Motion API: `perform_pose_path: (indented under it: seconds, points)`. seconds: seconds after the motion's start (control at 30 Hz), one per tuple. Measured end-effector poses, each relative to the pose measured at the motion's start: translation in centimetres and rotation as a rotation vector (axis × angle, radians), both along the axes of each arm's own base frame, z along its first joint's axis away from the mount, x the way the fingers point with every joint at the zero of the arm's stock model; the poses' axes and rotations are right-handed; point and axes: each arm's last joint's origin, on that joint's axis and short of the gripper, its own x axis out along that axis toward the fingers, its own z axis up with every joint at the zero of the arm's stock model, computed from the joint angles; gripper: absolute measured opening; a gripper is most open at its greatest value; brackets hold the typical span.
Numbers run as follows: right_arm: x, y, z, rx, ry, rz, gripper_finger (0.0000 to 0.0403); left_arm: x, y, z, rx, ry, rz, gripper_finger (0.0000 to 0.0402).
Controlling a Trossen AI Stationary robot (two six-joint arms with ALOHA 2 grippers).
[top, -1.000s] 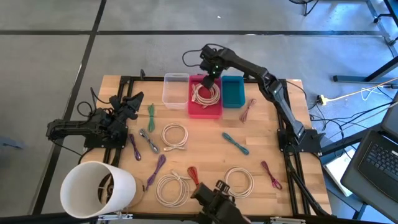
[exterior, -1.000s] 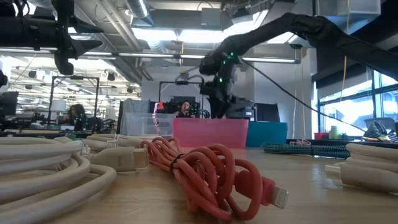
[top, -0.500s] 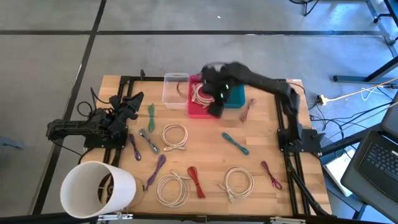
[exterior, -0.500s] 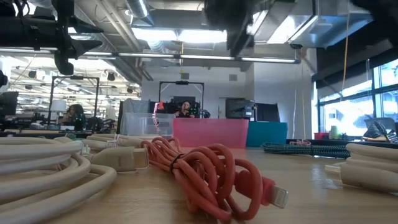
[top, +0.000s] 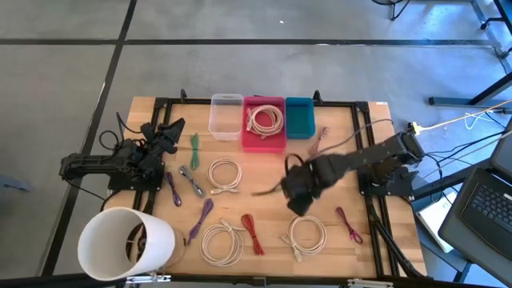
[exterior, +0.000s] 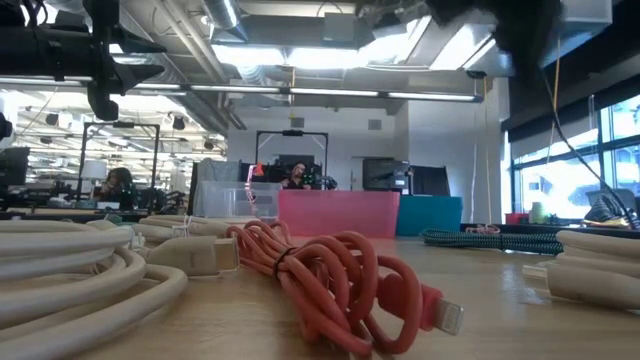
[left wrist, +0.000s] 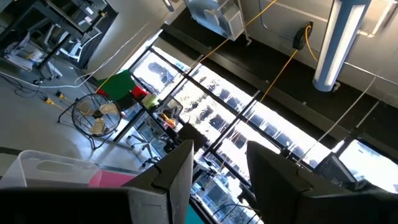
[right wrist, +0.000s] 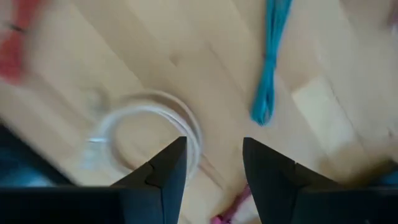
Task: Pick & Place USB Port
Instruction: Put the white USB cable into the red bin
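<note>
Wooden table (top: 336,140) with a black frame along its edges, standing on a grey floor. At the far edge: clear bin (top: 226,117), pink bin (top: 264,142) and teal bin (top: 299,118), side by side and touching. On the bare top: four coiled white cables (top: 225,174) (top: 222,242) (top: 307,234) (top: 265,119) (the last inside the pink bin), a green cable (top: 194,149), a grey cable (top: 190,180), purple cables (top: 173,189) (top: 201,218), a red cable (top: 252,233), a teal cable (top: 304,183), and maroon cables (top: 318,141) (top: 349,223); a large white cup (top: 124,243) lies at the near left corner.

Coiled cable (top: 264,120) in middle bin (top: 282,141)
</note>
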Motion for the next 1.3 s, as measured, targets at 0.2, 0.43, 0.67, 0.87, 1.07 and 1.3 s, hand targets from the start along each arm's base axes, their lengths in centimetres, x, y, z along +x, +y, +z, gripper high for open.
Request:
perform_pose_path:
  seconds: [0.2,0.43,0.67,0.87,1.07,1.3]
  points:
    - [-2.1,2.1,-5.8,-0.018,0.092,0.077,0.0159,0.0,0.0,0.0,0.0,0.0,0.0,0.0143]
    - [-3.3,3.4,-10.7,0.114,0.045,0.184,0.0159,0.0,0.0,0.0,0.0,0.0,0.0,0.0143]
    - [-4.5,3.6,-13.6,0.141,0.018,0.222,0.0159,0.0,0.0,0.0,0.0,0.0,0.0,0.0143]
    - [-5.2,3.2,-15.2,0.162,-0.006,0.187,0.0159,0.0,0.0,0.0,0.0,0.0,0.0,0.0143]
    - [-5.4,3.0,-15.4,0.156,-0.004,0.174,0.0143,0.0,0.0,0.0,0.0,0.0,0.0,0.0143]
    - [-5.2,3.1,-15.2,0.146,0.012,0.143,0.0039,0.0,0.0,0.0,0.0,0.0,0.0,0.0143]
